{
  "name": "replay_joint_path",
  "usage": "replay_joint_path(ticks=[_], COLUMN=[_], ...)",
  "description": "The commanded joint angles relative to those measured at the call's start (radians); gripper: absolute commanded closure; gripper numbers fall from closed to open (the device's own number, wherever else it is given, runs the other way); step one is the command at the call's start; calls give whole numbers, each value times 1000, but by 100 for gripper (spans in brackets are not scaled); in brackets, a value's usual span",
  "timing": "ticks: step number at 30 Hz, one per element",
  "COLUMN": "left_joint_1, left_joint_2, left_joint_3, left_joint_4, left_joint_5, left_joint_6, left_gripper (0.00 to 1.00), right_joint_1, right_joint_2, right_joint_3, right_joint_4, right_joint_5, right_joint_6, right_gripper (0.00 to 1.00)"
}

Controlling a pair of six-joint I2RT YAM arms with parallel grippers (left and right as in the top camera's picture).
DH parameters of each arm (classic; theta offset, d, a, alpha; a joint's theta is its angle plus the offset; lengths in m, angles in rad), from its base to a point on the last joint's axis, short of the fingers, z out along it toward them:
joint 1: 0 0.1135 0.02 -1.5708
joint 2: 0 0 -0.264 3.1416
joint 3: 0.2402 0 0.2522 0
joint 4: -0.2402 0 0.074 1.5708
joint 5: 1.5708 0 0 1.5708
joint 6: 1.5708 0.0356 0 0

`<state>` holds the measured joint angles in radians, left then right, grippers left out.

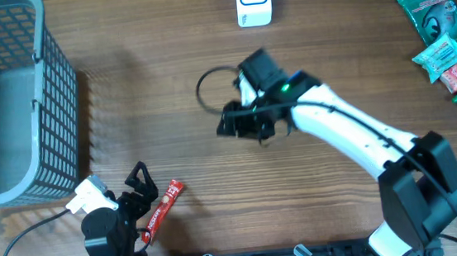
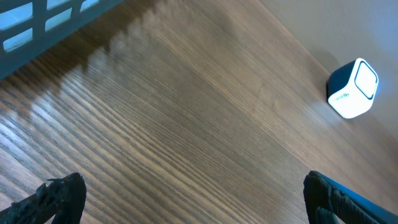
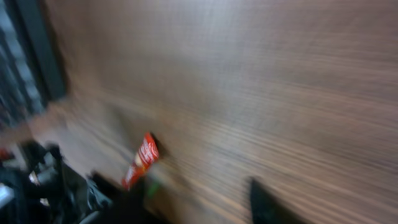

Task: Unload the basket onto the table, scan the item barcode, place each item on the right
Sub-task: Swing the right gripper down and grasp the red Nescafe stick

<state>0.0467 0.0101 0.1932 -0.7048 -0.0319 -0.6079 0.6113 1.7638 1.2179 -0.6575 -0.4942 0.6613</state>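
At the lower left of the overhead view, a red sachet (image 1: 163, 207) lies flat on the worktop (image 1: 164, 59), just beside the left gripper (image 1: 142, 181). That gripper is released: in its wrist view the fingertips (image 2: 59, 196) stand wide apart at the bottom corners with only wood grain between them.

The right gripper (image 1: 238, 125) hangs over the middle of the frame, well apart from the sachet and from the white barcode scanner (image 1: 253, 1) at the top centre edge. Its own wrist view is smeared with motion blur, but the gripper is partly open, with nothing between its fingers; I cannot tell whether it is closing.

More packets, green and red (image 1: 440, 39), sit in a small heap at the upper right, and a grey mesh basket (image 1: 60, 101) fills the upper left.

By my reading the scan is not under way: nothing is presented to the scanner's face. What seems left is picking up an item, carrying it to the scanner and turning its barcode toward it. Whether the sachet has been scanned cannot be read from these views.
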Motion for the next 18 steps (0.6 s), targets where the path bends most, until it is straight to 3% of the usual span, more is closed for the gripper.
replay_joint_path(ticks=[1,4,8,12,18], left_joint_1=[-6,-6,-6,-6,-6], left_joint_2=[-1,-1,-1,-1,-1], left_joint_3=[-10,-10,-10,-10,-10], left_joint_4=[-1,-1,-1,-1,-1], left_joint_5=[-10,-10,-10,-10,-10], left_joint_6=[-6,-6,-6,-6,-6], left_gripper=[0,0,0,0,0], right_joint_1=[59,78,92,125,199], right_joint_2=[13,13,13,14,15], right_joint_3=[-77,-102,-128,-169,-253], right_joint_4=[87,162,272,312,484], right_joint_5=[-10,-104,-333,-372,-377], right_joint_6=[-20,16,-94,-80,55], right_gripper=[96,96,96,96,96])
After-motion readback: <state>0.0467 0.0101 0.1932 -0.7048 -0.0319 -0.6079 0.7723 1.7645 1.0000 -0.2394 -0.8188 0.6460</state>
